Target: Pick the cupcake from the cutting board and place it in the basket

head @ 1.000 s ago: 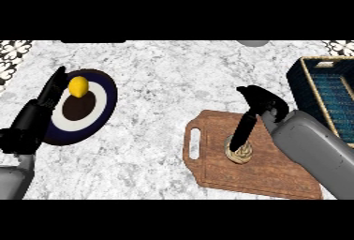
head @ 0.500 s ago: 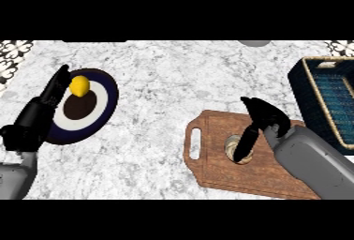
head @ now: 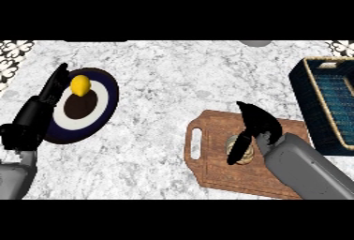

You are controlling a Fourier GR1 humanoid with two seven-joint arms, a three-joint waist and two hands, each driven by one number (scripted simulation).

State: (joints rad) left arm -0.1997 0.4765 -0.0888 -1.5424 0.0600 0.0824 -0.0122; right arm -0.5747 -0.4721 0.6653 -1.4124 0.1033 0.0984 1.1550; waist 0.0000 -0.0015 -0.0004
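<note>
The cupcake (head: 246,152), pale with a tan wrapper, sits on the brown wooden cutting board (head: 214,164) at the lower right. My right hand (head: 260,123) hangs right over it, and one dark finger (head: 237,149) reaches down along the cupcake's left side, hiding part of it. The fingers look nearly straight and I see no closed grasp. The dark blue basket (head: 313,108) stands at the right edge, beyond the board. My left hand (head: 36,116) rests open at the left edge, fingers up.
A navy plate (head: 104,110) with a white ring and a dark centre lies at the left, with a yellow lemon (head: 81,85) on its upper part. The board's handle slot (head: 195,143) faces left. Marble counter (head: 173,84) stretches between plate and board.
My right hand has moved down and slightly toward me over the cupcake, and its finger now lies lower beside it. The cupcake, board and left hand have stayed put.
</note>
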